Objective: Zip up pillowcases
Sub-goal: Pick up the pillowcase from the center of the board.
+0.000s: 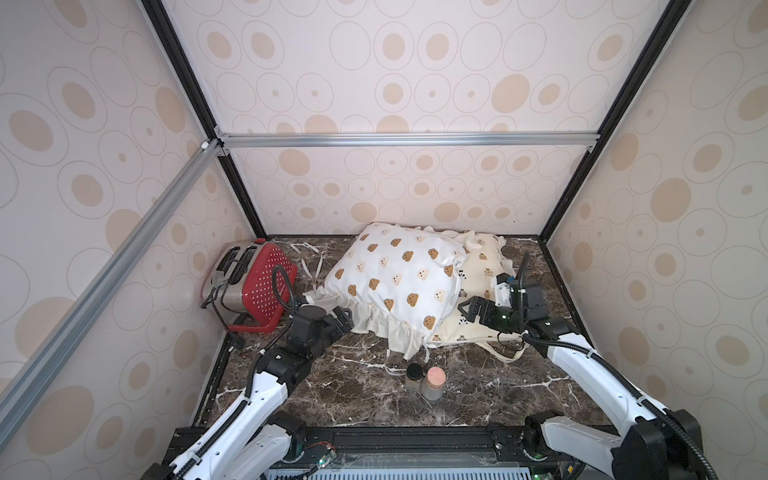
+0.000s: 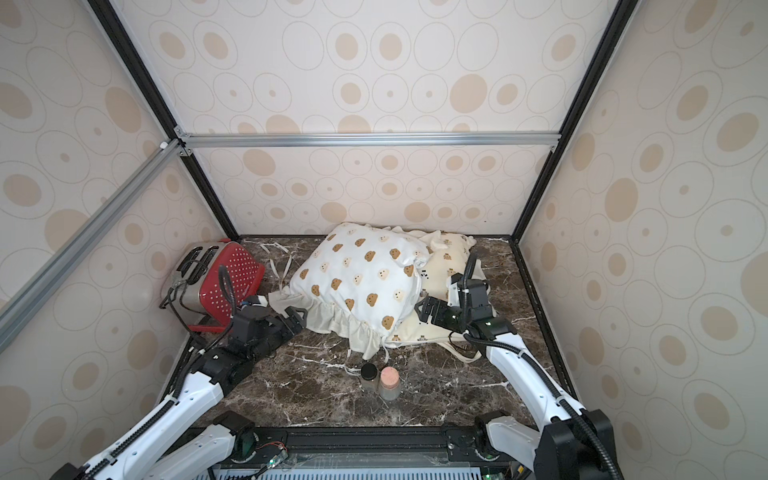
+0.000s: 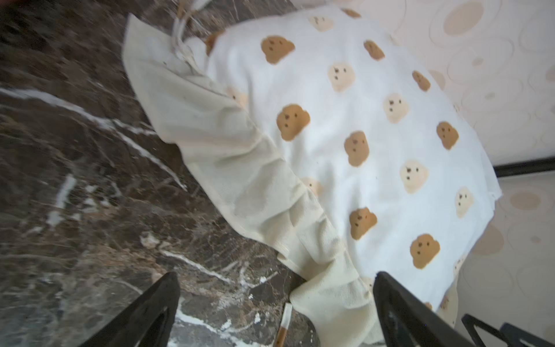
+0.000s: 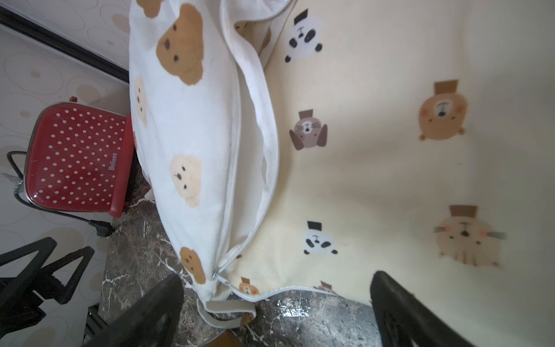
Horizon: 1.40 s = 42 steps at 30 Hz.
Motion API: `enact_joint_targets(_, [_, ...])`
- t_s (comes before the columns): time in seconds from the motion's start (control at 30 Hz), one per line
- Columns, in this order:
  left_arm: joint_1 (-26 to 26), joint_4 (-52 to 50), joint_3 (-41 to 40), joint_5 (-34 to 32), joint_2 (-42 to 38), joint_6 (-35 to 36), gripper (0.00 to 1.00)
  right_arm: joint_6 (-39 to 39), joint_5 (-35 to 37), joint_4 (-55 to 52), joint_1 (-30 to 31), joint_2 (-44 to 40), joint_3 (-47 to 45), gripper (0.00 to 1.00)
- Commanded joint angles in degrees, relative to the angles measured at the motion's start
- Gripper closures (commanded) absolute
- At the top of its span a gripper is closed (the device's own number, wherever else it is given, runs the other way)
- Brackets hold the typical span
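From my station I see 2 pillows at the back of the dark marble table [image 1: 357, 399], to the right of the red dotted toaster [image 1: 259, 286]. The white pillow [image 1: 399, 278] is plump and printed with brown and cream bear faces. It has a cream ruffle [image 1: 374, 326] along its near edge. It lies partly on top of the cream pillow [image 1: 482, 270], which is flatter, pale yellow and printed with small bears and pandas in hats.

In the right wrist view the white pillow's zip [image 4: 264, 156] gapes along most of the side that faces the cream pillow, and white filling shows inside. The slider [image 4: 220, 278] sits at the near corner.

My left gripper [image 1: 345, 319] is spread wide at the ruffle's left end. In the left wrist view a corner of the ruffle shows between its fingers, but nothing is pinched. My right gripper [image 1: 467, 312] is also spread wide and holds nothing. It hovers over the cream pillow, just beside the white pillow's zip side.

2 small jars [image 1: 433, 384] stand together on the table in front of the pillows, well apart from both grippers.
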Motion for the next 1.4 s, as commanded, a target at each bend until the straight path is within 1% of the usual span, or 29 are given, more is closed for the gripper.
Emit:
enact_joint_targets(0.0, [-6.1,4.2,3.5,-1.3,4.1,-3.9,0.01,2.9,-1.1,-0.2,1.4,0.7,1.2,0.0])
enact_joint_targets(0.13, [-13.5,12.3,4.4,-2.7,10.6,-5.5,0.01,3.8,-0.5,0.7,1.8,1.4,1.3,0.0])
enact_joint_targets(0.23, [-17.3,16.9,6.2,-2.8,15.6,-5.6,0.04,4.0,-0.2,1.0,1.8,2.1,2.0,0.0])
enact_joint_targets(0.33, [-19.3,22.9,6.6,-2.1,20.1,-6.4,0.09,4.4,0.8,1.5,1.8,2.5,2.3,0.0])
enact_joint_targets(0.43, [-20.9,26.2,7.9,-1.5,24.2,-6.8,0.15,5.1,1.6,2.4,1.8,2.9,2.9,0.0])
enact_joint_targets(0.53, [-22.9,29.1,9.4,-0.8,27.8,-7.5,0.18,6.2,1.3,4.3,1.8,3.4,2.6,0.0])
enact_joint_targets(0.63, [-23.7,31.7,9.8,-0.4,30.7,-9.6,0.24,6.7,0.5,5.5,1.8,4.8,2.7,0.0])
enact_joint_targets(0.73, [-23.9,36.2,7.8,-0.4,32.4,-12.8,0.3,7.0,-0.6,6.4,1.8,5.9,2.9,0.0])
enact_joint_targets(0.87, [-24.7,36.0,7.6,-1.5,33.1,-14.5,0.34,7.3,-0.2,7.6,1.8,5.4,1.6,0.0])
enact_joint_targets(1.0, [-25.5,36.8,7.4,-2.4,33.7,-16.0,0.34,7.5,-0.4,8.2,1.8,5.8,1.2,0.0])
enact_joint_targets(1.2, [-26.2,34.7,6.7,-4.0,34.4,-20.2,0.4,7.2,-0.3,8.0,1.8,6.1,1.3,0.0])
enact_joint_targets(1.27, [-26.4,34.7,6.6,-4.2,35.0,-21.5,0.4,7.1,-0.1,8.1,1.8,6.0,1.3,0.0])
enact_joint_targets(1.37, [-26.5,35.5,7.5,-3.9,36.2,-21.3,0.39,7.2,0.0,8.1,1.8,5.9,1.2,0.0])
